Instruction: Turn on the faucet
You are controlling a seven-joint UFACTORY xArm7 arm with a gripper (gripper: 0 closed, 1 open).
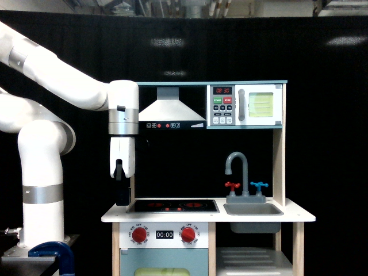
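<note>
Exterior view, single frame. The white arm (63,86) is reaching in from the exterior view's left, its wrist pointing straight down over the left end of the toy kitchen's tabletop (172,217). The gripper (122,198) is hanging just beside the left edge of the black stovetop (173,205), low over the tabletop; whether it is touching the surface cannot be told. It is showing dark against the black backdrop, so I cannot tell whether the jaws are parted or closed, and nothing is visibly sitting between them.

The faucet (238,169) is standing upright at the back of the grey sink (253,210), on the exterior view's right side of the tabletop, its hooked spout curving toward the exterior view's left. A red cross handle (232,186) is sitting just to the left of its stem and a blue cross handle (259,186) just to the right. The faucet is well apart from the gripper, with the whole stovetop lying between them.

Above, a grey range hood (171,109) is hanging over the stovetop and a toy microwave (246,106) is sitting over the sink. Two red dials (139,234) are facing front below the stovetop.
</note>
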